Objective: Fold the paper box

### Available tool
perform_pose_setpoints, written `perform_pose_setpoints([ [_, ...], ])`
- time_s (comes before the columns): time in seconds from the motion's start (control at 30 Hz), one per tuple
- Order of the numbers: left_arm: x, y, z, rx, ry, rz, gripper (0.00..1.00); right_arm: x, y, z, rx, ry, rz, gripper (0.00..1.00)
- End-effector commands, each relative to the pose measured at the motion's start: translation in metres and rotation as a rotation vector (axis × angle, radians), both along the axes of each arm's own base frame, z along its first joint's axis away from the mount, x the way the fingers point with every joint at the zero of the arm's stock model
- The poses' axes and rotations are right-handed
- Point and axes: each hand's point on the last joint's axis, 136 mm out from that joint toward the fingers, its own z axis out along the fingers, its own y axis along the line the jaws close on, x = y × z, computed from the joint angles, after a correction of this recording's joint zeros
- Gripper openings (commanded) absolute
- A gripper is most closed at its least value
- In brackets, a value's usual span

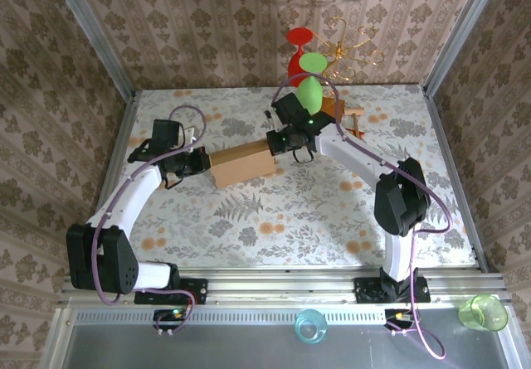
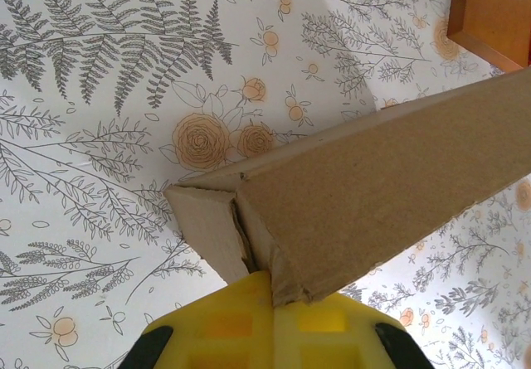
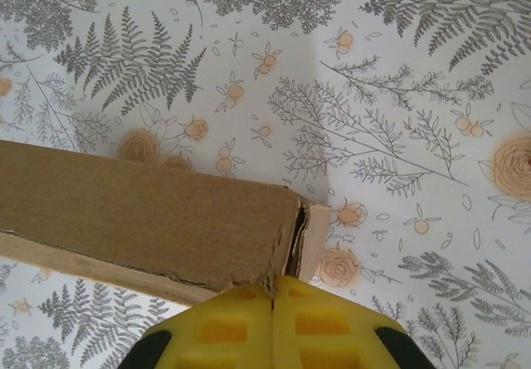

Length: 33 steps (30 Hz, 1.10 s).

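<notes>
The box [image 1: 243, 163] is being held just left of centre in the top view, gripped at both ends. A folded corner is being pinched by the closed-down left gripper [image 2: 270, 293] at the bottom of its frame. The opposite corner is being pinched likewise by the right gripper [image 3: 272, 291]. Tearing is probably being risked where the frayed corrugated edges are being squeezed by the yellow pads [image 3: 224, 327], and an untucked end flap could spring open if one pinch slips. The board is matte, light-brown and fibrous, forming a long box with upright sides over the printed floral cloth [image 1: 315, 211].
</notes>
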Motion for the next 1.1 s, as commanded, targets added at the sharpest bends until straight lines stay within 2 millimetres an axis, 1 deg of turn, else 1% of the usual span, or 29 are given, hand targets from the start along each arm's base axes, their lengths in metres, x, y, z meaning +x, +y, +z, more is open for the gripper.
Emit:
perform_pose_setpoints([
  [0.0,-0.015,0.005,-0.021,0.041,0.077,0.021,0.0,-0.007,0.002,0.031,0.075,-0.04,-0.007,0.13],
  [0.13,-0.013,0.004,-0.023,0.045,0.072,0.029,0.0,-0.013,0.0,0.04,0.13,-0.038,-0.022,0.29],
  [0.23,-0.013,0.003,-0.024,0.048,0.069,0.029,0.0,-0.017,-0.001,0.042,0.155,-0.022,-0.028,0.35],
  [0.27,-0.013,0.002,-0.023,0.048,0.068,0.03,0.0,-0.018,-0.001,0.041,0.162,-0.012,-0.032,0.36],
  [0.33,-0.012,0.001,-0.023,0.05,0.064,0.028,0.0,-0.017,-0.003,0.048,0.204,-0.027,-0.054,0.37],
  [0.4,-0.012,-0.001,-0.023,0.053,0.067,0.026,0.0,-0.018,-0.006,0.053,0.256,-0.034,-0.09,0.43],
  [0.5,-0.012,-0.002,-0.024,0.055,0.066,0.022,0.0,-0.018,-0.011,0.063,0.373,-0.038,-0.183,0.52],
  [0.57,-0.012,-0.002,-0.024,0.056,0.067,0.022,0.0,-0.018,-0.012,0.066,0.482,-0.016,-0.267,0.58],
  [0.6,-0.012,-0.002,-0.024,0.058,0.065,0.021,0.0,-0.019,-0.01,0.07,0.563,-0.001,-0.299,0.64],
  [0.63,-0.012,-0.002,-0.023,0.057,0.063,0.022,0.0,-0.019,-0.007,0.073,0.642,0.026,-0.336,0.67],
  [0.7,-0.012,-0.003,-0.023,0.059,0.063,0.02,0.0,-0.019,-0.003,0.075,0.778,0.098,-0.407,0.69],
  [0.77,-0.012,-0.003,-0.023,0.059,0.063,0.019,0.0,-0.017,0.003,0.074,0.895,0.173,-0.463,0.71],
  [0.83,-0.012,-0.004,-0.023,0.062,0.063,0.016,0.0,-0.013,0.01,0.068,1.009,0.256,-0.518,0.75],
  [0.9,-0.012,-0.004,-0.023,0.063,0.063,0.016,0.0,-0.007,0.015,0.059,1.095,0.321,-0.565,0.82],
  [0.93,-0.012,-0.003,-0.023,0.065,0.064,0.017,0.0,-0.003,0.018,0.055,1.127,0.346,-0.579,0.84],
  [1.07,-0.013,-0.003,-0.023,0.068,0.061,0.017,0.0,0.004,0.029,0.039,1.173,0.438,-0.616,0.85],
])
